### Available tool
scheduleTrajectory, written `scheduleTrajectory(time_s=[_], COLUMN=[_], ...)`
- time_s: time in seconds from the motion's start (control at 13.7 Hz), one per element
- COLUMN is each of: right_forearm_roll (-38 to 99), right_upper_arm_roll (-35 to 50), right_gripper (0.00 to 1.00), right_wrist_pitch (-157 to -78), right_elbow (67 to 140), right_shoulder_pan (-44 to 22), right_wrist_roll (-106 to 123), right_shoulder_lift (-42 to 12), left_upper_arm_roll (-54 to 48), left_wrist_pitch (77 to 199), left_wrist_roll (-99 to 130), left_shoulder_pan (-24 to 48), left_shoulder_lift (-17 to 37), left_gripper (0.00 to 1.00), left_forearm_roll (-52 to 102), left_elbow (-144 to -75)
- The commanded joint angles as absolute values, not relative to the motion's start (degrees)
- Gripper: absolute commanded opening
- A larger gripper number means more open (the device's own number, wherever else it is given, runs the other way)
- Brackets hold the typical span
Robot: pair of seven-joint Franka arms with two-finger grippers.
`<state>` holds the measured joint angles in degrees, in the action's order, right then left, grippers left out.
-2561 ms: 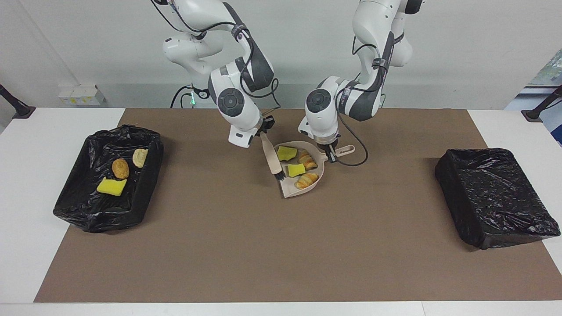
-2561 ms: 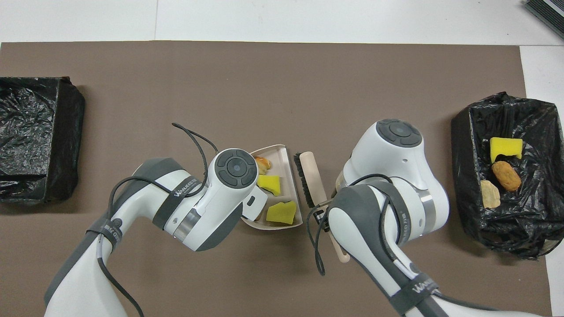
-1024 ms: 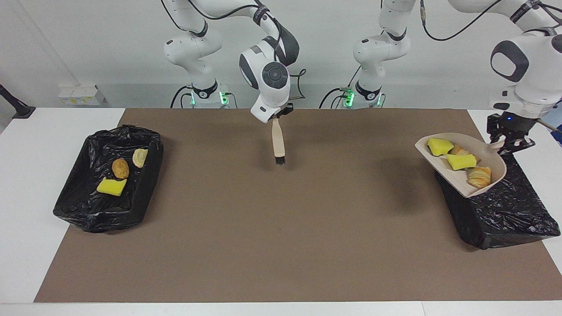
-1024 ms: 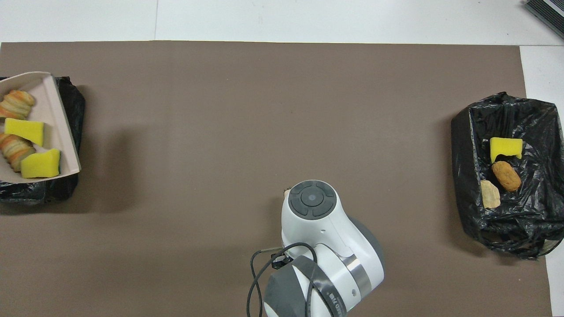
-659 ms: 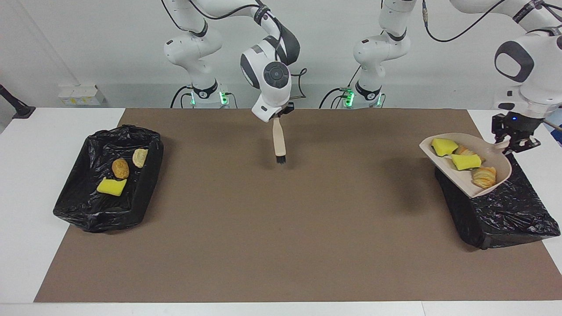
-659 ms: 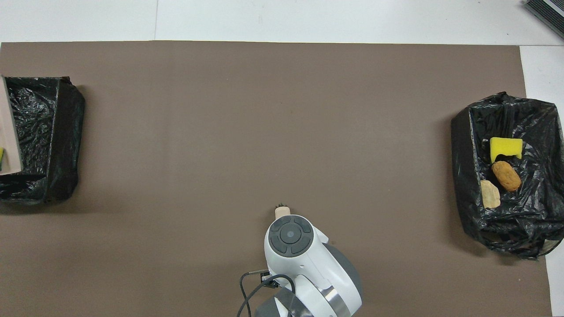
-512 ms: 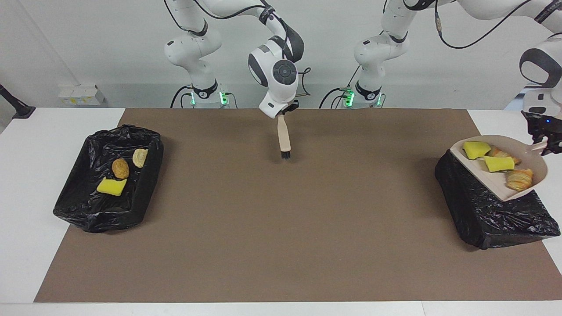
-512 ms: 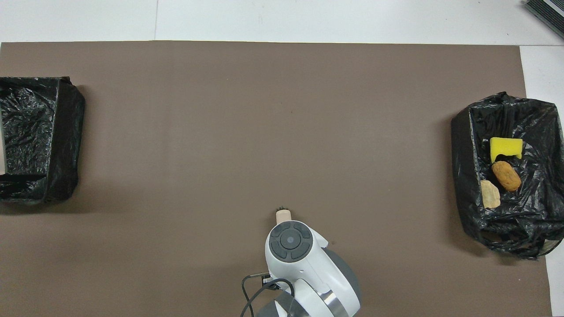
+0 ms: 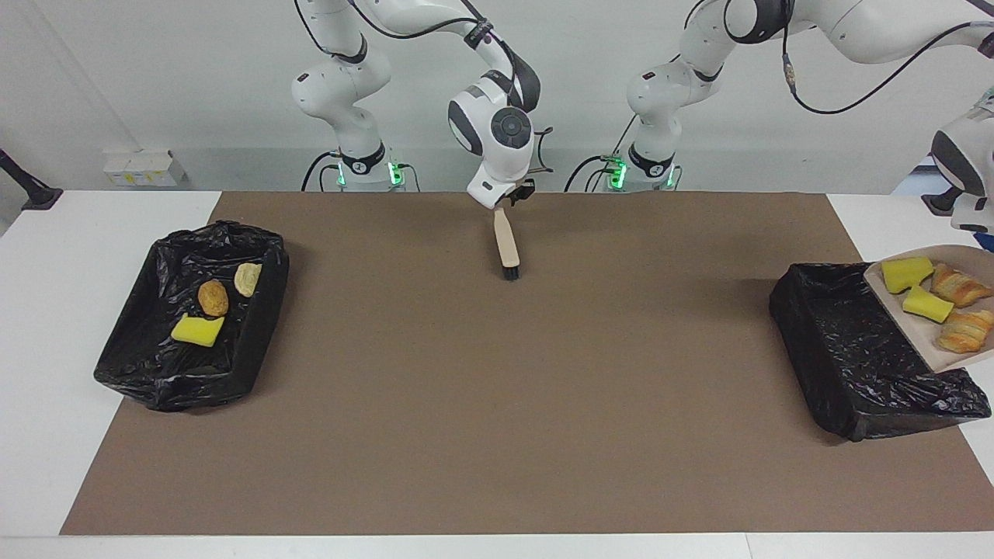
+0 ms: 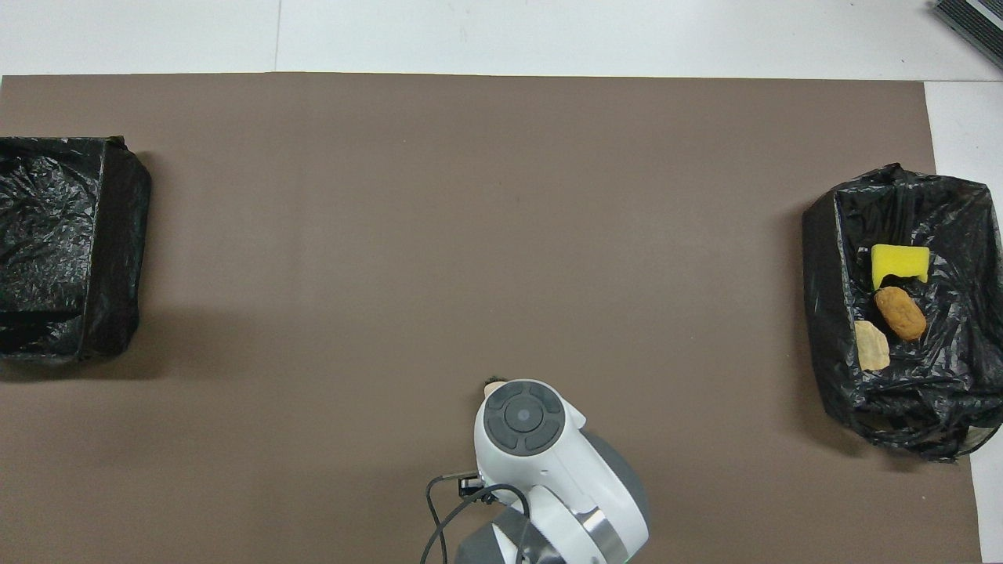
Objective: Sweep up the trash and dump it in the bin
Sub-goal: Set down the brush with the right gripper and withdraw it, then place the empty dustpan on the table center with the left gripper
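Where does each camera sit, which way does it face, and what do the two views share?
Facing view: high across the table, facing the robots; shows both arms, the right gripper with the brush, the left arm by the dustpan.
Overhead view: high above the robots' end, looking steeply down and forward; shows only the right arm's wrist.
Shared: the brown mat, both black bins, three scraps in one bin, half a turn apart.

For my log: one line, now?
left gripper: unseen, dustpan over bin | right gripper: at brush | trash: four in dustpan, three in other bin
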<state>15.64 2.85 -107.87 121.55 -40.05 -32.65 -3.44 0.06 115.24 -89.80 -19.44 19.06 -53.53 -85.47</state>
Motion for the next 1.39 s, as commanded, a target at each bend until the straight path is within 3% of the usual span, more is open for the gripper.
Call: scheduleTrajectory(time_s=[0.0, 0.59, 0.88, 1.1, 1.32], right_forearm_roll=[11.97, 5.54, 3.61, -3.67, -2.65], right_upper_arm_roll=[2.9, 2.73, 2.55, 2.2, 0.97], right_gripper=[1.0, 1.0, 1.0, 1.0, 1.0], right_wrist_pitch=[-103.45, -99.67, -100.28, -100.02, -97.31], right_elbow=[116.56, 106.35, 103.28, 102.57, 98.7], right_shoulder_pan=[-32.55, -12.68, -4.94, -3.61, -1.06], right_wrist_roll=[-27.02, -4.5, -2.02, -0.97, 2.99], right_shoulder_lift=[-3.08, -4.04, -4.04, -3.08, -2.2], left_upper_arm_roll=[0.61, -0.18, -0.18, -0.26, -0.26], left_wrist_pitch=[110.93, 97.41, 88.52, 85.87, 86.13], left_wrist_roll=[-87.28, -86.93, -82.55, -66.77, -48.84], left_shoulder_pan=[-15.48, -7.84, -1.68, 3.41, 9.99], left_shoulder_lift=[18.37, 11.95, 10.9, 9.06, 8.87], left_gripper=[0.0, 0.0, 0.0, 0.0, 0.0], left_forearm_roll=[-59.49, -62.41, -47.51, -34.68, -26.65], left_elbow=[-84.82, -84.9, -86.21, -91.03, -95.79])
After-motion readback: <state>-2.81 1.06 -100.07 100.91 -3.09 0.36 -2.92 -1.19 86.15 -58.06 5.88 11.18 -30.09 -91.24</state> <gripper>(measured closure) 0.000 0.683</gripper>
